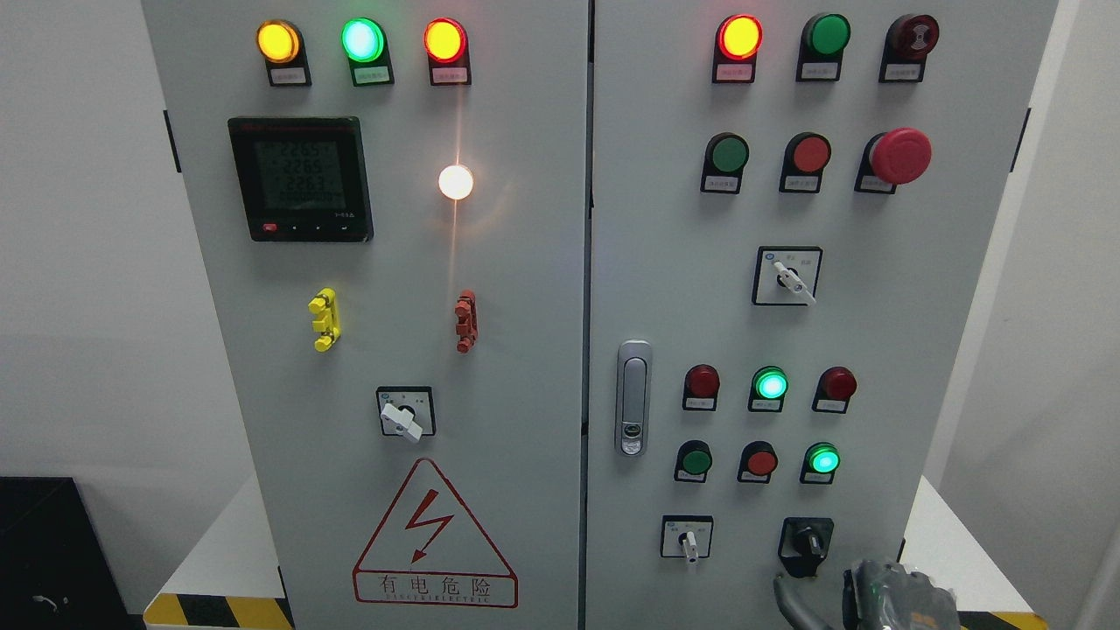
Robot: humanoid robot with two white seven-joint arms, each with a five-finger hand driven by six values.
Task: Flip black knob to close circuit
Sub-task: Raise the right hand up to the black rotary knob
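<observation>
The right hand [897, 597] peeks in at the bottom edge, just below the black knob [806, 544]. I cannot tell how its fingers are set. It is close to the knob but not touching it, so the flip looks not yet done. The knob sits near the bottom right corner of the grey cabinet [525, 350], under glowing lights. White walls stand behind.

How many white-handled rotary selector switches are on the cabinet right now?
3: one white-handled rotary selector switch on the left door above the warning triangle, one mid right door, one bottom right door. None seems hidden.
</observation>
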